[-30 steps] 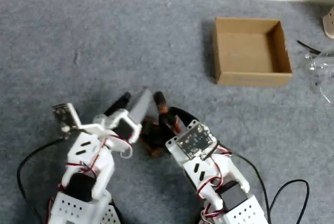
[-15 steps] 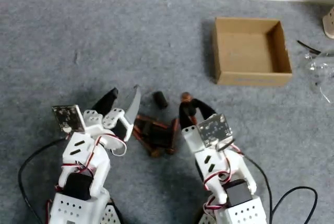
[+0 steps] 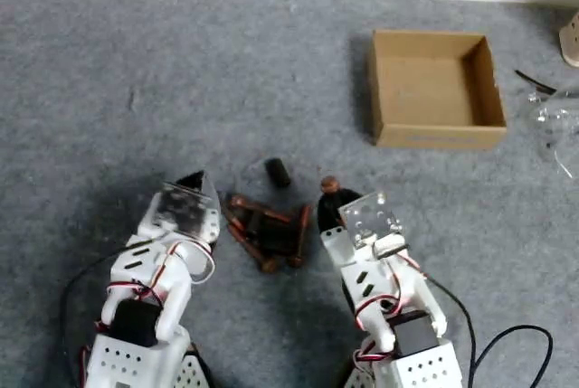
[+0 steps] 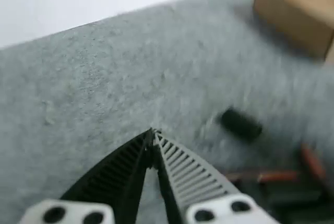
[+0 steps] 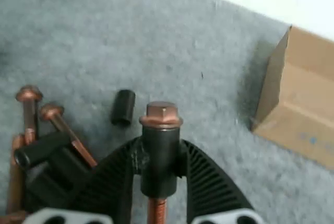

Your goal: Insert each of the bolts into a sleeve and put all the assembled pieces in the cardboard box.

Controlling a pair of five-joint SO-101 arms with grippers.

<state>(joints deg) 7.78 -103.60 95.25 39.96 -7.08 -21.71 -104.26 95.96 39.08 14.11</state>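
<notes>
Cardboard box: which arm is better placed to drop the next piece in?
Right. The right gripper holds a sleeved bolt, and the cardboard box lies on that arm's side; the left gripper is shut, empty.

Bright, even light — soft shadows beside the cardboard box (image 3: 439, 137).

Your left gripper (image 4: 154, 141) now sits back from the pile (image 3: 269, 230), its fingers closed where they were spread. Your right gripper (image 5: 160, 150) is off to its own side, apart from the left one, clamping the sleeved bolt (image 5: 160, 125). The loose sleeve (image 3: 277, 172) lies uncovered.
</notes>
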